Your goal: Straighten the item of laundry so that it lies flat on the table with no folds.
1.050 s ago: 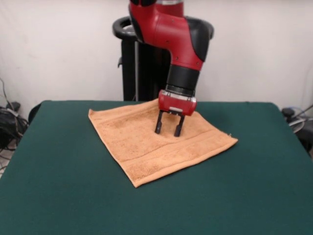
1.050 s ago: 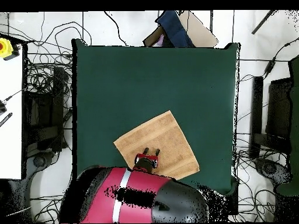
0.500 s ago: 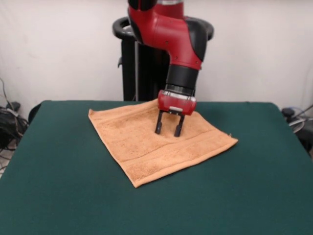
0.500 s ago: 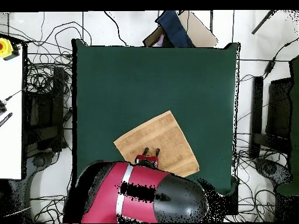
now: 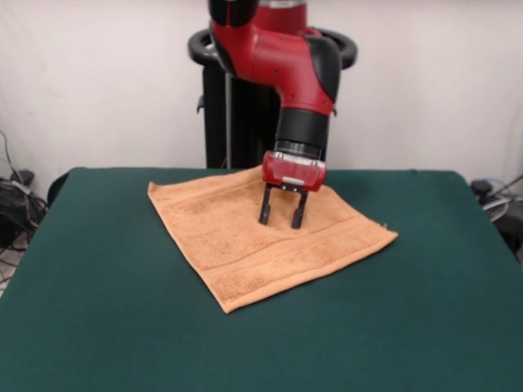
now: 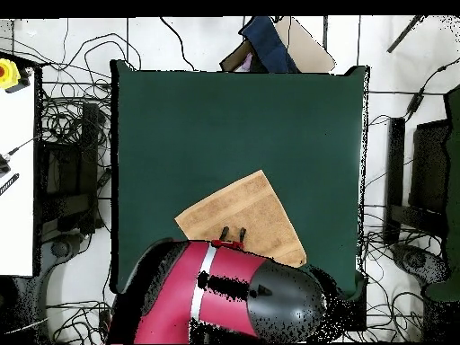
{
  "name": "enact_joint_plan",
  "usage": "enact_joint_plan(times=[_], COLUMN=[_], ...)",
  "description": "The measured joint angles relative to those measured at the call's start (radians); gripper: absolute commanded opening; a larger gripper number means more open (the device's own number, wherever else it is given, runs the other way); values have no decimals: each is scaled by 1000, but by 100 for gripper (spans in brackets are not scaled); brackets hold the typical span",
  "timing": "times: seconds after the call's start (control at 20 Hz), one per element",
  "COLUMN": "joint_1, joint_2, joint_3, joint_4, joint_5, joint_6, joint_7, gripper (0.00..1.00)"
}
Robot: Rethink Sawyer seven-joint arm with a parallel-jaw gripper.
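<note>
**Q:** Green felt surface (image 5: 98,310), orange towel (image 5: 237,245) lying spread as a diamond toward the robot's side. Your tool (image 5: 282,214) sits over its far half, prongs parted, gripping nothing. Safe to move?

**A:** Looks basically flat to me already. Can't tell if the tips touch the cloth, though. If they do and you slide sideways, you'll probably drag terry along and bunch up a fresh fold.

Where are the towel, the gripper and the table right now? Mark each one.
towel (image 5: 237,237): front view, bare terry left of its middle.
gripper (image 5: 282,220): front view, midway between its open fingertips, over the towel.
table (image 5: 106,327): front view, bare green cloth near the front left.
</note>
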Motion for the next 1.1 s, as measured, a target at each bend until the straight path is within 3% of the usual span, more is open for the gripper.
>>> enact_joint_plan(times=[0.65, 1.1], joint_1=[21, -37], joint_2=[12, 15], joint_3=[-22, -32], joint_4=[-14, -64], joint_5=[-13, -165], joint_6=[-13, 19], joint_7=[0, 0], gripper=[100, 100])
